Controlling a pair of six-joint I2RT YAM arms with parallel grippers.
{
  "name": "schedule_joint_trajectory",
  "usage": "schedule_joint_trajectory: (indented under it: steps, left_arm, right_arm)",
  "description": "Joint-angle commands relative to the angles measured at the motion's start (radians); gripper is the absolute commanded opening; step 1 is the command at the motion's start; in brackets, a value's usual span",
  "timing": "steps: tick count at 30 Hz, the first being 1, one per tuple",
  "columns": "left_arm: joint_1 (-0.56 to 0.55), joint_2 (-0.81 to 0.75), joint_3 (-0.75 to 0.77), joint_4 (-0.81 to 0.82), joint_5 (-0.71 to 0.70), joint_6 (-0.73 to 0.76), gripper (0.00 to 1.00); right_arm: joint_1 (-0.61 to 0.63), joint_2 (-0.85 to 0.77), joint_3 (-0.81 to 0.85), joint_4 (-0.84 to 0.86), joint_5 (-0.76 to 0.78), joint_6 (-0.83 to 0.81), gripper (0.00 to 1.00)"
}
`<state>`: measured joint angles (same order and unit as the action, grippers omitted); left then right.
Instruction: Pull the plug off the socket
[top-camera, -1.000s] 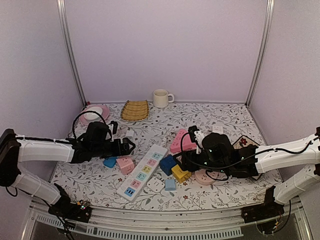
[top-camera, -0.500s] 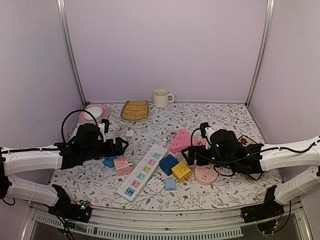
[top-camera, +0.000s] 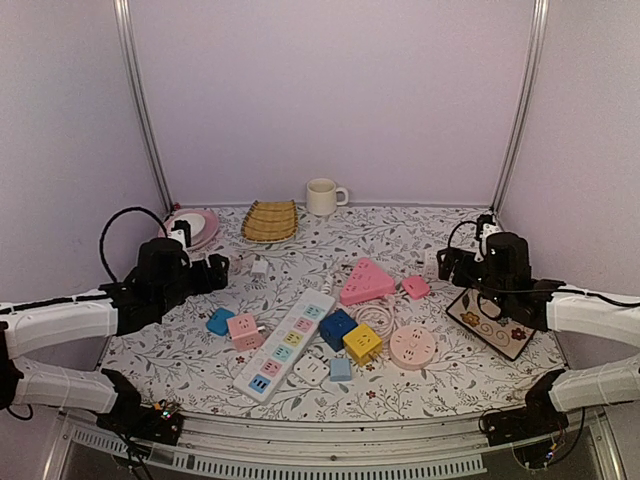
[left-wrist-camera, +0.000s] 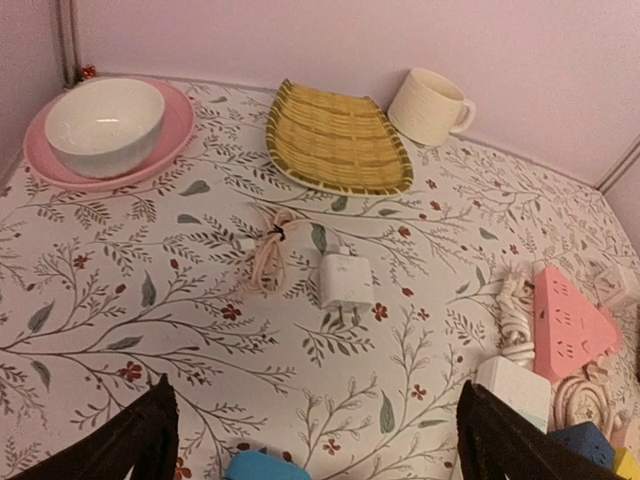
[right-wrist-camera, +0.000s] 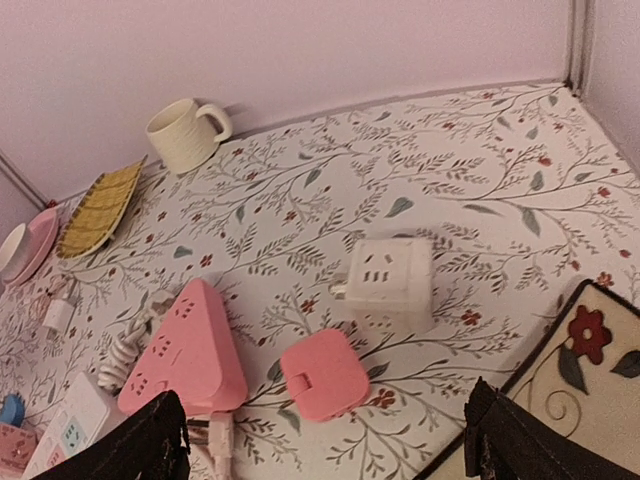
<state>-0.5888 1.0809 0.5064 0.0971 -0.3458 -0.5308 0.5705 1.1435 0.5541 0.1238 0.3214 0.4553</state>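
As the top view shows it, the long white power strip (top-camera: 285, 345) lies slantwise on the flowered surface (top-camera: 200, 365) between the two arms. Its coloured sockets all look free, though from this height I cannot be fully sure. Just right of the strip sit a blue cube plug (top-camera: 335, 328) and a yellow cube plug (top-camera: 362, 343), touching each other. A pink cube plug (top-camera: 243, 328) lies just left of the strip. The left claw (top-camera: 226, 267) hangs released near the back left, well apart from the strip. The right claw (top-camera: 446, 264) is also spread wide and holds nothing. It is far to the right, near the back corner of a patterned mat (top-camera: 490, 320) and a small pink square plug (top-camera: 416, 287).

From the left wrist, both fingers (left-wrist-camera: 140, 440) stand at the bottom corners with a blue plug at the bottom edge between them. Ahead lie a white charger (left-wrist-camera: 345, 280) with a coiled cable (left-wrist-camera: 268, 255), a yellow woven tray (left-wrist-camera: 335, 140), a cream mug (left-wrist-camera: 430, 105) and a white bowl (left-wrist-camera: 105, 125) on a pink plate (left-wrist-camera: 180, 125).

From the right wrist, the fingers stand wide too and are empty. Before them are the pink square plug, a white cube adapter (right-wrist-camera: 390, 272) and a pink triangular socket (right-wrist-camera: 185, 350). The end of the strip shows at the bottom left corner.
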Motion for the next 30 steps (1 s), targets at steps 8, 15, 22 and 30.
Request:
schedule_joint_trajectory:
  steps: [8, 15, 22, 30]
  left_arm:
    - [0.162, 0.081, -0.059, 0.164, -0.301, 0.072, 0.97]
    - [0.237, 0.160, -0.070, 0.253, -0.292, 0.034, 0.97]
    - [0.274, 0.186, 0.002, 0.266, -0.306, 0.078, 0.97]
    - [0.306, 0.145, -0.055, 0.426, -0.408, 0.268, 0.97]
  right_arm:
    - [-0.355, -0.060, -0.228, 0.522, 0.061, -0.312, 0.99]
    - [-0.492, 0.147, -0.348, 0.955, 0.050, -0.374, 0.99]
    - [-0.502, 0.338, -0.305, 1.111, -0.029, -0.444, 0.99]
    - [-0.530, 0.349, -0.286, 1.085, -0.190, -0.490, 0.99]
